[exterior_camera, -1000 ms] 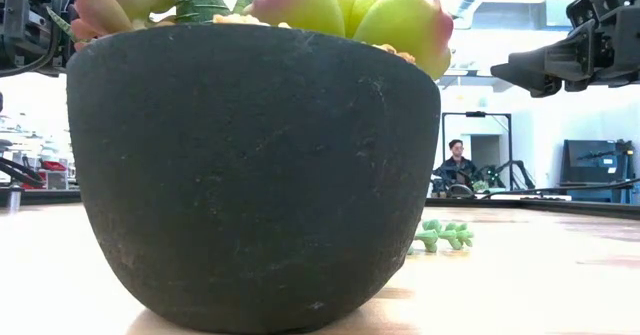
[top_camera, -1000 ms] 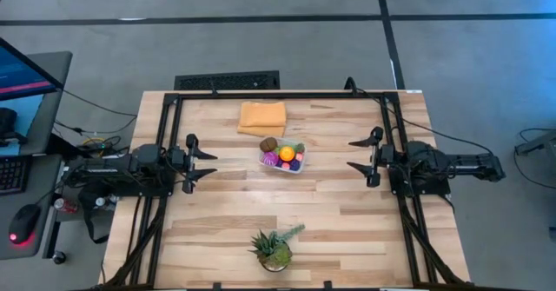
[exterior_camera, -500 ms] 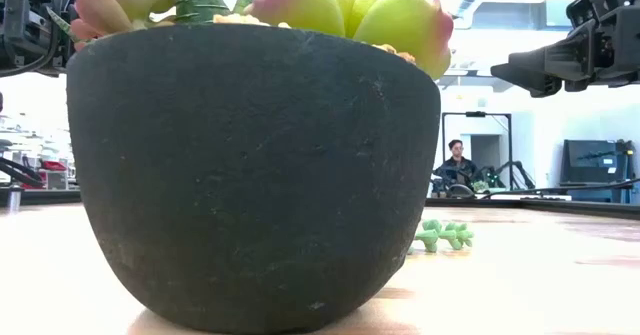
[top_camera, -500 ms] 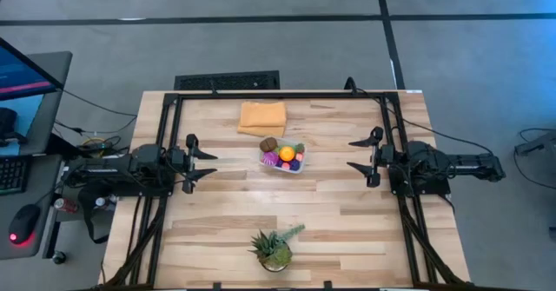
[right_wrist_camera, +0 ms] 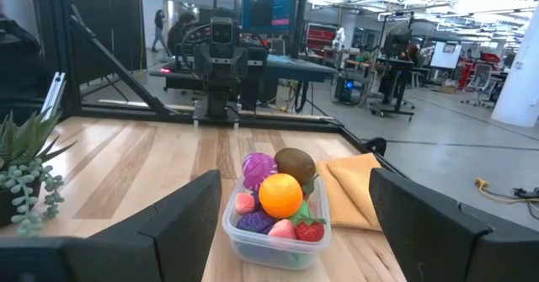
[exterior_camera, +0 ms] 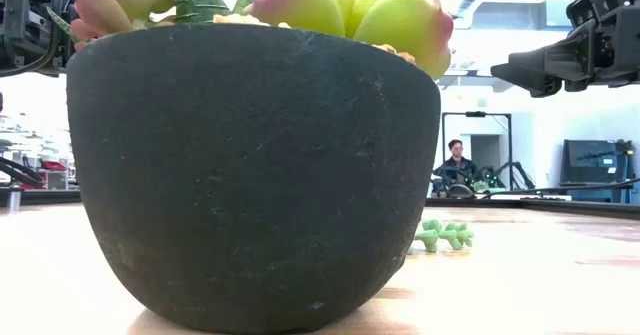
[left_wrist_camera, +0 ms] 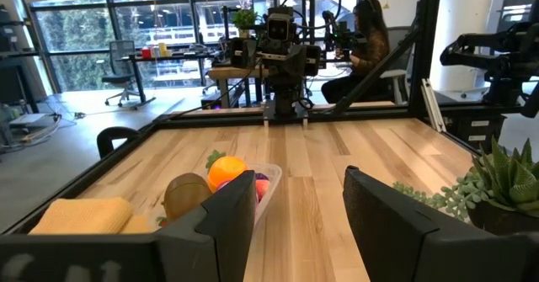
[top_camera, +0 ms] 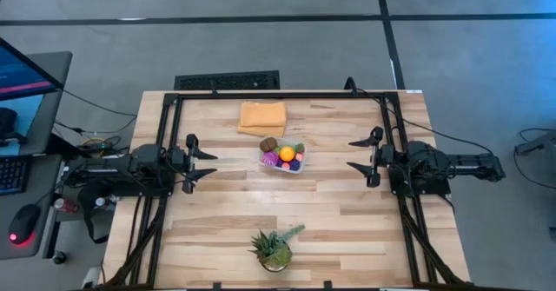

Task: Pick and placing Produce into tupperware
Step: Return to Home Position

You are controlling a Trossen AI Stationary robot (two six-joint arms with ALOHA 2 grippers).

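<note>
The clear tub (top_camera: 282, 158) stands near the table's middle, filled with small toy produce: an orange ball (right_wrist_camera: 279, 194), a brown piece (right_wrist_camera: 294, 163), purple ones (right_wrist_camera: 258, 166) and a red strawberry (right_wrist_camera: 310, 230). In the left wrist view the tub (left_wrist_camera: 263, 183) shows the orange (left_wrist_camera: 228, 172) and brown (left_wrist_camera: 187, 194) pieces. My left gripper (top_camera: 201, 163) hovers open at the table's left side, fingers pointing at the tub. My right gripper (top_camera: 364, 156) hovers open at the right side, also facing it. Neither touches anything.
A folded orange cloth (top_camera: 261, 117) lies just beyond the tub toward the far edge. A potted spiky plant (top_camera: 274, 249) stands at the near edge and fills the low view (exterior_camera: 255, 165). A green sprig (exterior_camera: 443, 235) lies beside it. A person sits in the room beyond.
</note>
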